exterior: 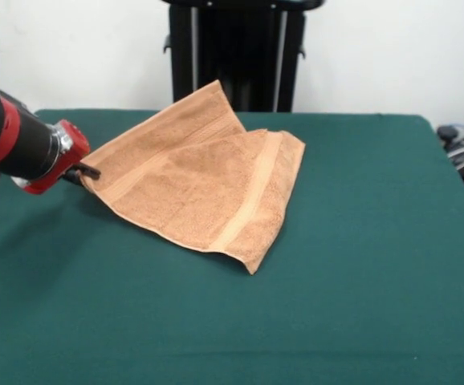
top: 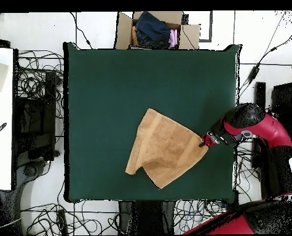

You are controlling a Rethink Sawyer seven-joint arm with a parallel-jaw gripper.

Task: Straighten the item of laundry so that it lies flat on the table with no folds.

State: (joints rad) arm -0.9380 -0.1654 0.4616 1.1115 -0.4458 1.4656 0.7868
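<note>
Front and overhead views. The towel (exterior: 204, 180) lies on the green table (exterior: 360, 281), towards the side nearest the robot's pedestal (exterior: 236, 52). It is folded over itself, with one woven band running across the upper layer and one corner raised off the cloth surface. The gripper (exterior: 87, 171), at the end of the red and black arm (exterior: 15, 140), pinches that raised edge of the towel, its fingers clenched on the fabric. A cardboard box (top: 157, 29) of clothes stands beyond the far table edge.

Reaching in low from the front view's left, red-and-black arm (exterior: 15, 143) angling down, gripper (exterior: 87, 171) pinching shut on the towel (exterior: 200, 180) at its left edge.
</note>
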